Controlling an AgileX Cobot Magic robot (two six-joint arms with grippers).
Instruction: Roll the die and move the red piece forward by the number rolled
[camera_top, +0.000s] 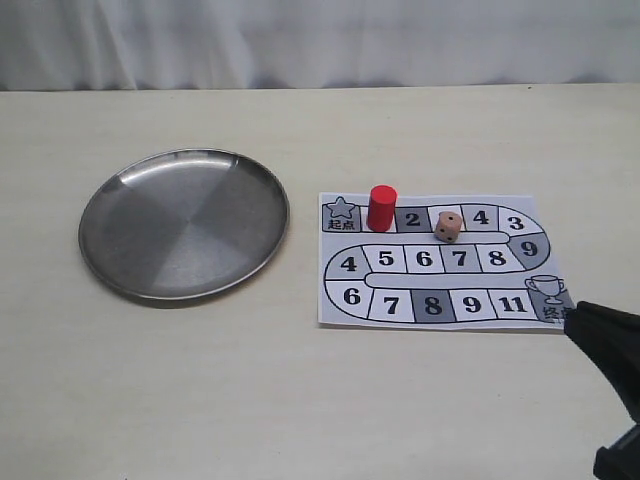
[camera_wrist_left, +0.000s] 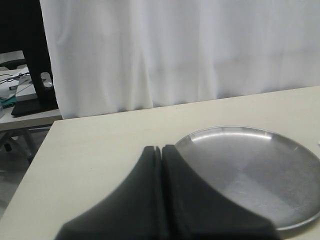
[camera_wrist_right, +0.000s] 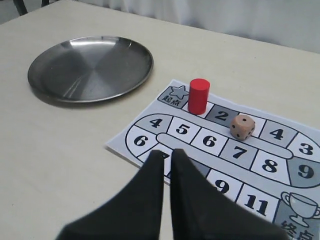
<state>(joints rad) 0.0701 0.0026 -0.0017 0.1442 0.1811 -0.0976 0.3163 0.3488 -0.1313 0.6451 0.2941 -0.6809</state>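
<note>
The red piece stands upright on the board's first square, between the star square and the square marked 2. The die rests on the top row between the squares marked 2 and 4. In the right wrist view the red piece and the die lie beyond my right gripper, which hovers shut and empty over the board's near edge. My right gripper enters the exterior view at the board's lower right corner. My left gripper is shut on nothing, beside the plate's rim.
A round steel plate lies left of the board, with nothing in it; it also shows as the plate and the plate. A white curtain hangs behind the table's far edge.
</note>
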